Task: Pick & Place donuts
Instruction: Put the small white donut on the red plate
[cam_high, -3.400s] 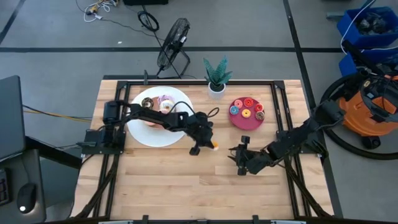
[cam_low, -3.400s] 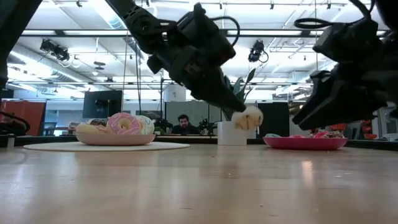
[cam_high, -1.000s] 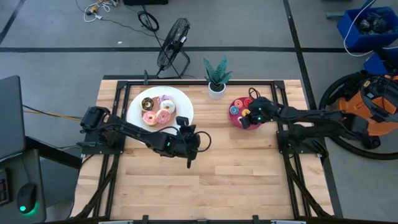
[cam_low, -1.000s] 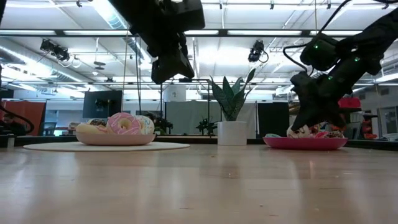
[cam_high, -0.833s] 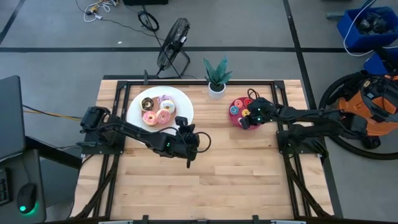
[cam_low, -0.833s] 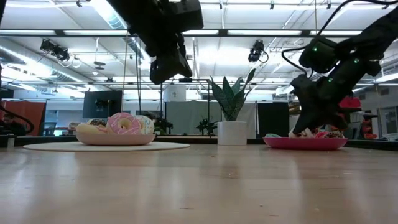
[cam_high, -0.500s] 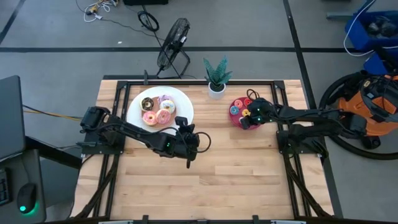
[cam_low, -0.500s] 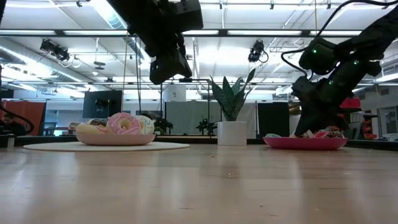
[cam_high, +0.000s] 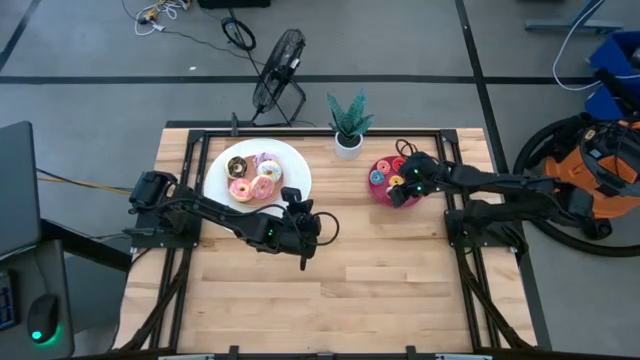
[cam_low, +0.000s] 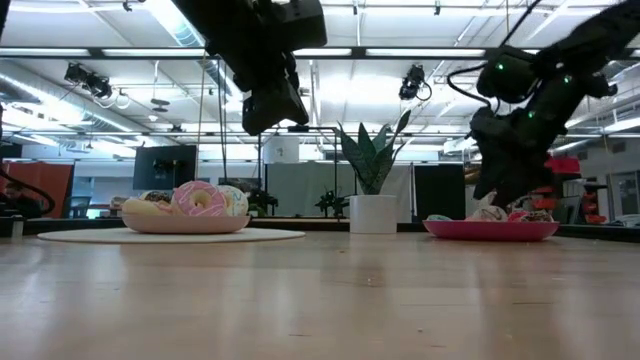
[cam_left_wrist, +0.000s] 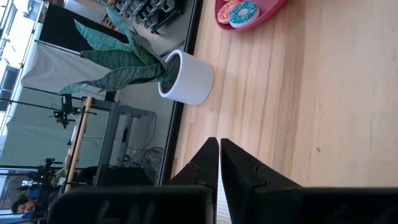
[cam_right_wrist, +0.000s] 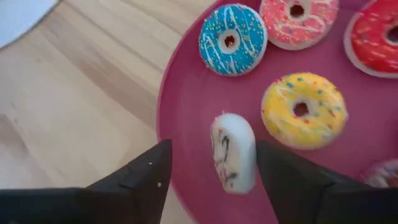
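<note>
In the right wrist view, a white donut (cam_right_wrist: 233, 151) with dark stripes and sprinkles stands on its edge on the magenta dish (cam_right_wrist: 186, 124), between the right gripper's (cam_right_wrist: 211, 174) two dark fingers (cam_right_wrist: 140, 174) and up against the right-hand one. The jaws are spread wide, with a clear gap on the left side of the ring, so nothing is gripped. Just past it on the dish lie a yellow donut (cam_right_wrist: 303, 110), a blue donut (cam_right_wrist: 232, 39), a pink donut (cam_right_wrist: 298, 18) and a red donut (cam_right_wrist: 376, 37), all flat.

From above, the right arm (cam_high: 500, 188) reaches across from the table's right edge, its gripper (cam_high: 403, 187) hanging over the near left part of the dish (cam_high: 385, 196). In the low view it tilts down just above the dish (cam_low: 490, 231).

The left gripper (cam_high: 304, 255) hovers over bare table (cam_high: 330, 300) in front of the white plate (cam_high: 290, 160), well apart from the dish. Its arm (cam_high: 215, 215) stretches in from the left edge. Its fingers (cam_left_wrist: 208, 165) are pressed together with nothing between them.

Farther back, the plate carries the larger donuts (cam_high: 250, 178), including a pink-frosted one (cam_low: 199, 199) seen in the low view. A potted plant (cam_high: 348, 125) stands between plate and dish at the far edge, with a fan (cam_high: 275, 70) on the floor beyond.
</note>
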